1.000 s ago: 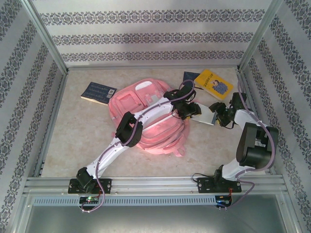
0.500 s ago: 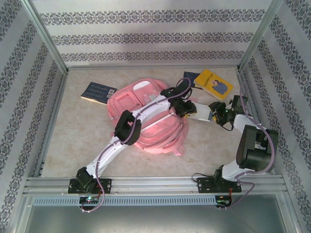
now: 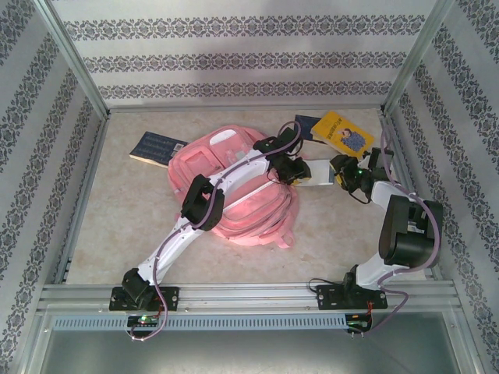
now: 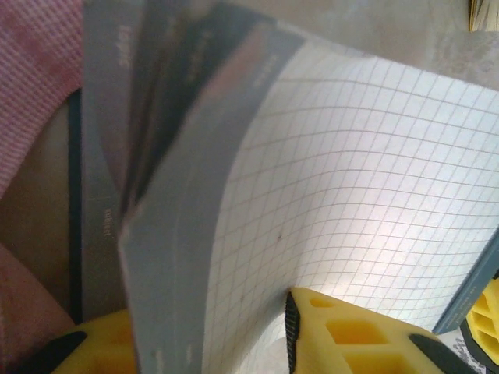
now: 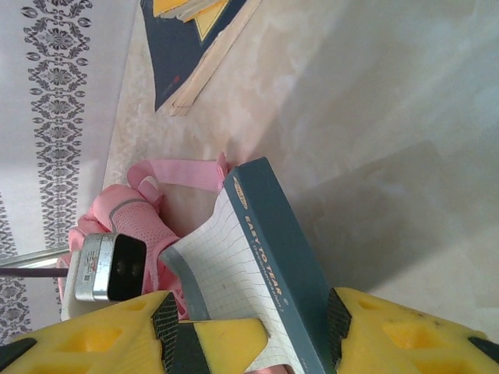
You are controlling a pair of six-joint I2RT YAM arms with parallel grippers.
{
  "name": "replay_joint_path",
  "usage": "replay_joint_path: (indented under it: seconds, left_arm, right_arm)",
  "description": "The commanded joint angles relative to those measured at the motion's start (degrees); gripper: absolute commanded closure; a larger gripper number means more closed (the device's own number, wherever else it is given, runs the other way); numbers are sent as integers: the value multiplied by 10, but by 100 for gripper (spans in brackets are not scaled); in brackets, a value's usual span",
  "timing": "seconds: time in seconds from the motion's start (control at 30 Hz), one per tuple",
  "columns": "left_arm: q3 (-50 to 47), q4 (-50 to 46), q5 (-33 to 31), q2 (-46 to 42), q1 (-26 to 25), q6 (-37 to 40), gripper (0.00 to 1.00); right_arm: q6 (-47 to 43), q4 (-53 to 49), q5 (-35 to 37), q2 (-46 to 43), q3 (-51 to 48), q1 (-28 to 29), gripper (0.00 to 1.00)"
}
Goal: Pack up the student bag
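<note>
- The left arm crossed over the student bag in the overhead view, so its mouth and whatever it held could not be made out. The bag lay mid-surface, left of both pincers.
- Left pincer: a grid-paper notebook ran between its fingers, with one pad against the squared page. The other finger was cut off behind the grey cover, so I cannot tell whether it gripped.
- Right pincer: part open around the notebook's opposite end, a pad on each side but not clamped on it, its shadow on the surface.
- The right wrist view gave the notebook's blue lettered binding strip and a pink strap beyond it; overhead, the notebook read as a pale slab between the two pincers.
- A yellow book lay on a dark blue book at the far right. Another blue book lay just left of the bag — touching or not, unclear.
</note>
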Motion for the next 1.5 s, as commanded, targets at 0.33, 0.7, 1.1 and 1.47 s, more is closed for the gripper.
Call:
replay_joint_path:
  seconds: [0.33,0.7,1.1,1.47]
  left_arm:
    - [-54,46,76,25,-13,-11,80]
    - [-65,17,72,-23,-12,46,79]
    - [-77,36,97,-105,-5,55,77]
    - [-82,45,120,-121,-6,49,86]
  right_arm:
    - [61,123,-126,75,-46,37,46]
    - [-64,-105,58,-30,-47,13,39]
    - [-27,-71,7,-108,-113,5,22]
    - [30,11,-4,-83,-145,-8,22]
